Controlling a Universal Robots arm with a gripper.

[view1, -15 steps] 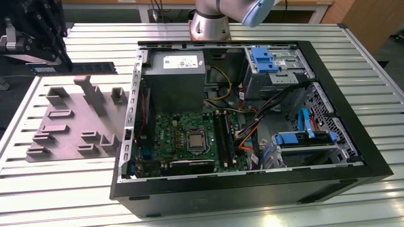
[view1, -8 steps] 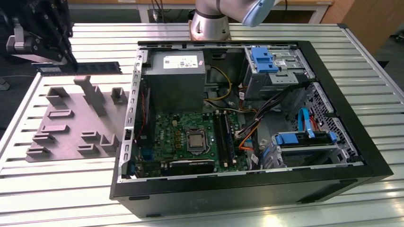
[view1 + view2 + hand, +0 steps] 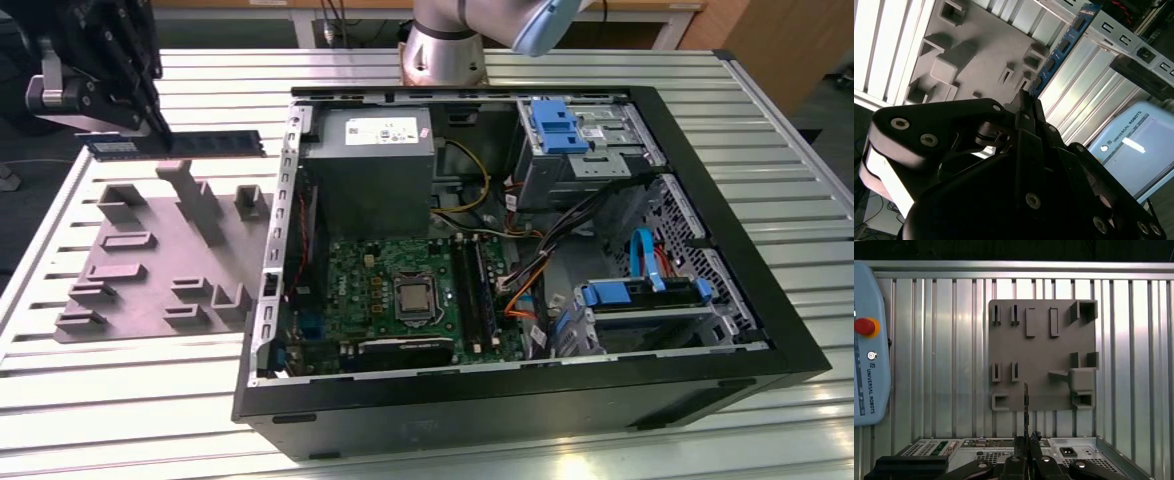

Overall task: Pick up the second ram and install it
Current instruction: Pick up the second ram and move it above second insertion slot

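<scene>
One gripper [image 3: 144,128] is clenched on the middle of the second ram [image 3: 180,143], a single stick held level in the air, its pale label towards the left end in the exterior view. The first wrist view shows the stick edge-on past the fingertips [image 3: 1026,102]. Just below it lies one grey holder plate [image 3: 147,250] with several raised blocks and pockets, flat on the slatted metal table [image 3: 134,400]. At the exterior view's right of the plate stands one open computer case [image 3: 534,400], close to the stick's right end. It holds a green motherboard [image 3: 360,285], a grey power supply [image 3: 367,170] bearing a white printed label, loose cable bundles and two blue drive caddies [image 3: 554,125]. One pale blue teach pendant [image 3: 869,355], with a red button and printed lettering, rests on the table near the plate.
</scene>
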